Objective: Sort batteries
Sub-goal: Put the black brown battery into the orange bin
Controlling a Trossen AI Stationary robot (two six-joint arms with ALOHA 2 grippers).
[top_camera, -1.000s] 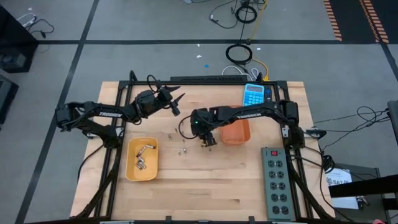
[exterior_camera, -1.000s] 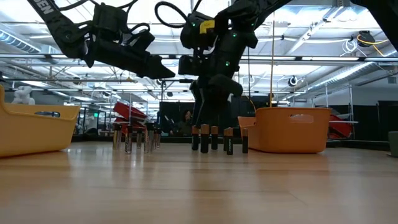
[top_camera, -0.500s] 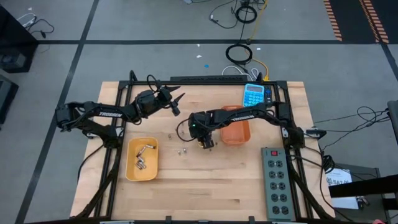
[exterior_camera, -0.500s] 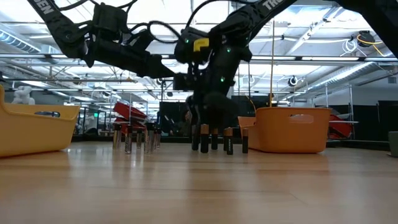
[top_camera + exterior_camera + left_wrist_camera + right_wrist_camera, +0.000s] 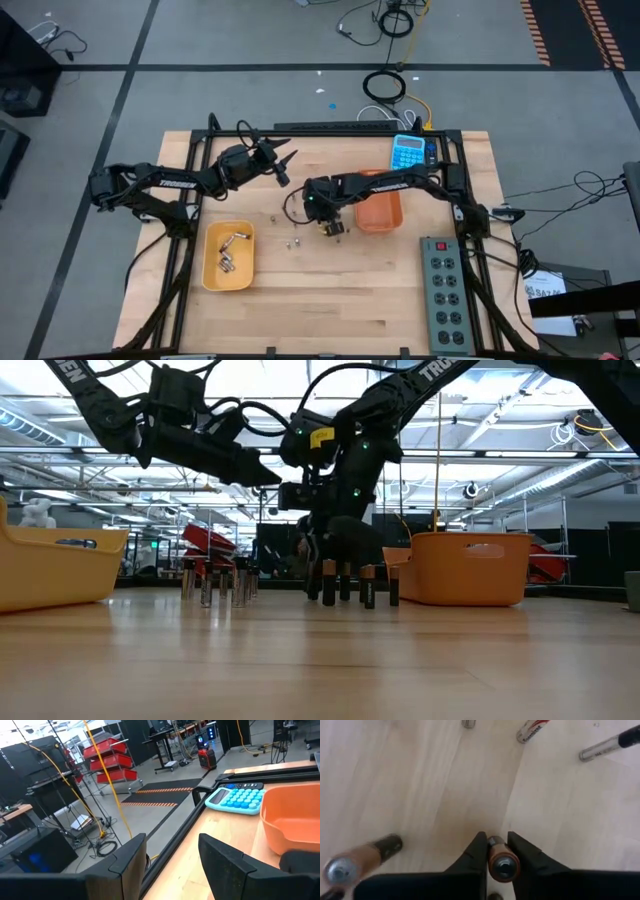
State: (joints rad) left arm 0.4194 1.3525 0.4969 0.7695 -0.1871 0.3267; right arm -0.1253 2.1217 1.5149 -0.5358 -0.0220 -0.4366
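Observation:
Several dark batteries (image 5: 368,588) stand upright on their ends on the table beside the orange bin (image 5: 380,212). My right gripper (image 5: 333,228) reaches down among them and is shut on one copper-topped battery (image 5: 503,865). To their left stand several silvery batteries (image 5: 207,586); others lie in the yellow bin (image 5: 229,255). My left gripper (image 5: 283,160) hangs open above the table's far left part, nothing between its fingers (image 5: 127,862). My right gripper pinches the dark battery's side wall (image 5: 495,851) between its two fingers (image 5: 476,851). They come from above, pointing down, and lie along the battery. The battery stands upright in the hold; in the low view, none of the dark batteries is lifted clear.
A second dark battery (image 5: 365,857) stands close beside the held one. Silvery batteries (image 5: 532,730) lie a little farther off. A blue calculator (image 5: 408,152) sits at the far edge, a grey power strip (image 5: 443,290) at the right. Bare wood lies along the near edge.
My right gripper has gone down among the dark batteries and shifted slightly toward the table's left edge. The batteries stand where they stood.

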